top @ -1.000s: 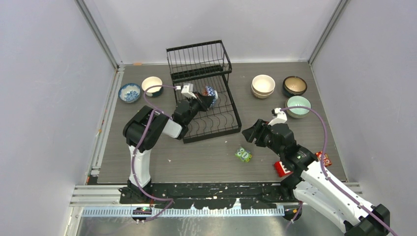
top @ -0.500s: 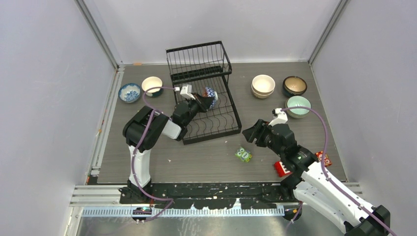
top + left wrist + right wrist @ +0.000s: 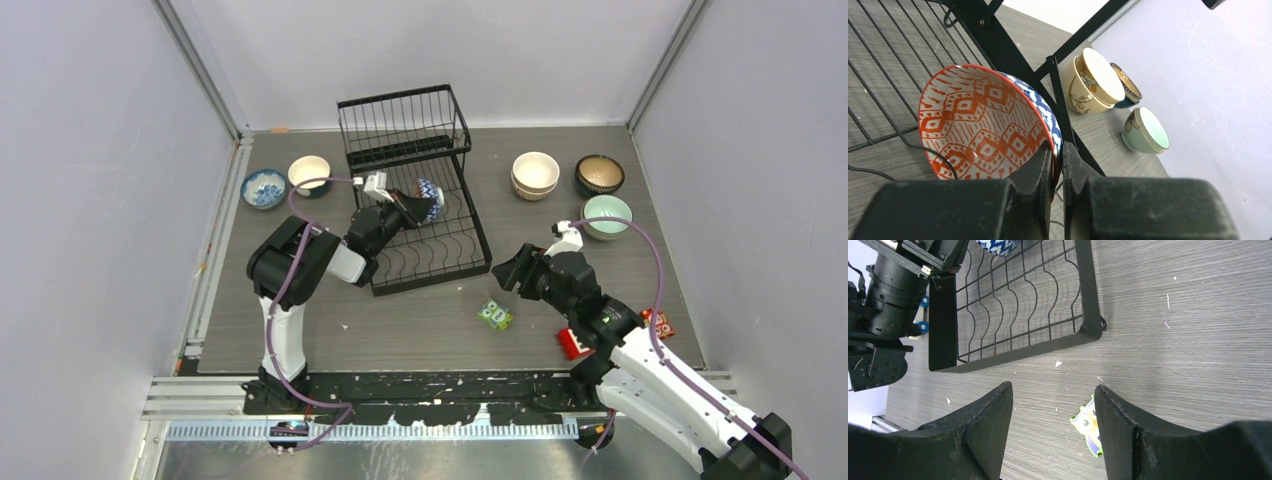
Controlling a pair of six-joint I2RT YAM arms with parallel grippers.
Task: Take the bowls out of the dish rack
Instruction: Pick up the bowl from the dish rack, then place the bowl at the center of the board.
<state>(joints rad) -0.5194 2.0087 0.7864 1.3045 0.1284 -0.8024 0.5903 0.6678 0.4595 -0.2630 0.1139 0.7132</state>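
Observation:
The black wire dish rack [image 3: 470, 215] stands at the table's back middle; its lower tray shows in the left wrist view [image 3: 878, 75] and the right wrist view [image 3: 1013, 315]. My left gripper [image 3: 418, 205] [image 3: 1058, 152] is shut on the rim of a bowl [image 3: 428, 192] [image 3: 978, 125] with red pattern inside and blue pattern outside, held on edge over the lower tray. My right gripper [image 3: 510, 272] [image 3: 1053, 395] is open and empty above the table, right of the rack's front corner. Unloaded bowls sit at the back right: stacked cream bowls [image 3: 536, 174] [image 3: 1095, 80], a dark bowl [image 3: 600, 174], a mint bowl [image 3: 607, 215] [image 3: 1147, 131].
A blue-patterned bowl [image 3: 264, 187] and a cream bowl [image 3: 309, 173] sit at the back left. A green owl block [image 3: 494, 315] [image 3: 1088, 425] lies near my right gripper. A red block [image 3: 572, 343] and another small block [image 3: 660, 322] lie by the right arm.
My left gripper with the patterned bowl has barely moved. The right arm has stayed still.

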